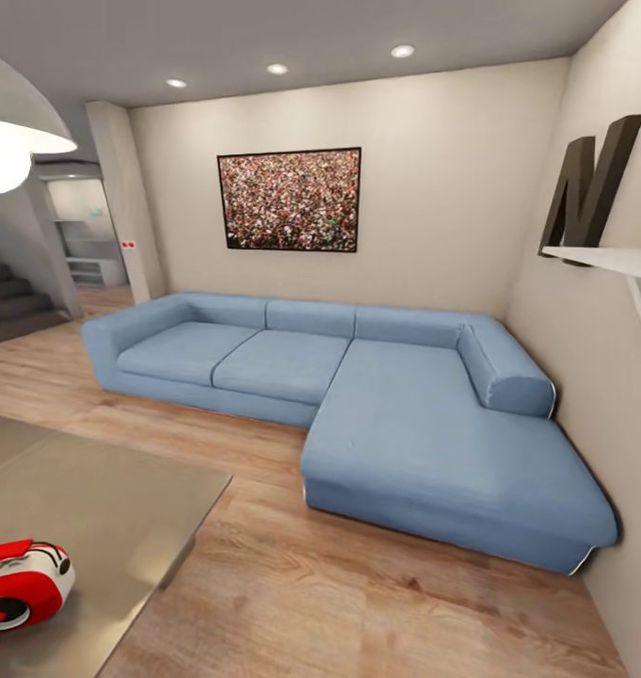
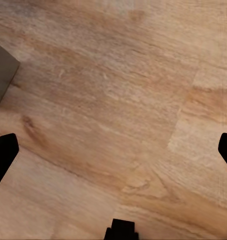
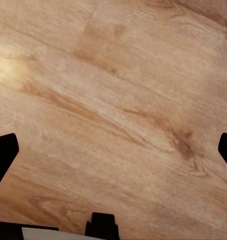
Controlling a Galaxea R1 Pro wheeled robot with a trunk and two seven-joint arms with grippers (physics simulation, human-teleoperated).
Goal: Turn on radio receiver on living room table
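The red radio receiver (image 1: 19, 584) rests on the grey-taupe table (image 1: 122, 508) at the lower left of the head view, its round dial facing me and part of it cut off by the frame edge. In the left wrist view my left gripper (image 2: 113, 150) is open, black fingertips (image 2: 3, 155) spread wide over bare wood floor, with a grey table corner (image 2: 1, 75) at the frame edge. My right gripper (image 3: 113, 150) is open too, one fingertip (image 3: 3, 152) at each side, with wood planks and nothing else between them.
A large blue corner sofa (image 1: 358, 395) fills the far side of the living room, with plank floor (image 1: 358, 593) between it and the table. A framed picture (image 1: 290, 200) hangs above it. A white wall shelf (image 1: 607, 259) juts out at right; stairs (image 1: 14, 301) rise far left.
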